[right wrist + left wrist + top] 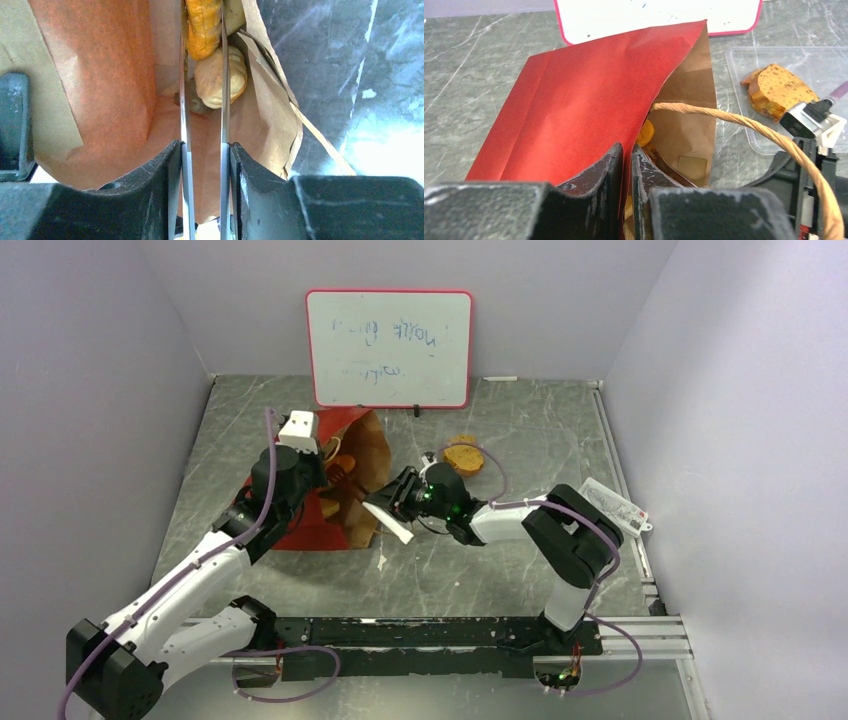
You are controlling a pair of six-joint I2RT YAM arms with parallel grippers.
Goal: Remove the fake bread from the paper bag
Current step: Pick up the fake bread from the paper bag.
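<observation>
The paper bag (345,490) lies on its side, red outside (584,100) and brown inside (100,75), with its mouth facing right. My left gripper (626,150) is shut on the red upper edge of the mouth and holds it up. My right gripper (204,147) is shut on a pair of thin tongs (223,100) whose blades reach into the bag. An orange loaf (202,25) lies between the blade tips, and a tan roll (212,75) sits just below it. A brown bread slice (779,90) rests in a clear tray (744,60) outside the bag.
A red-framed whiteboard (388,348) leans on the back wall. A flat white packet (615,505) lies at the right edge of the table. The bag's tan loop handle (734,120) arcs across in front of the right arm (520,520).
</observation>
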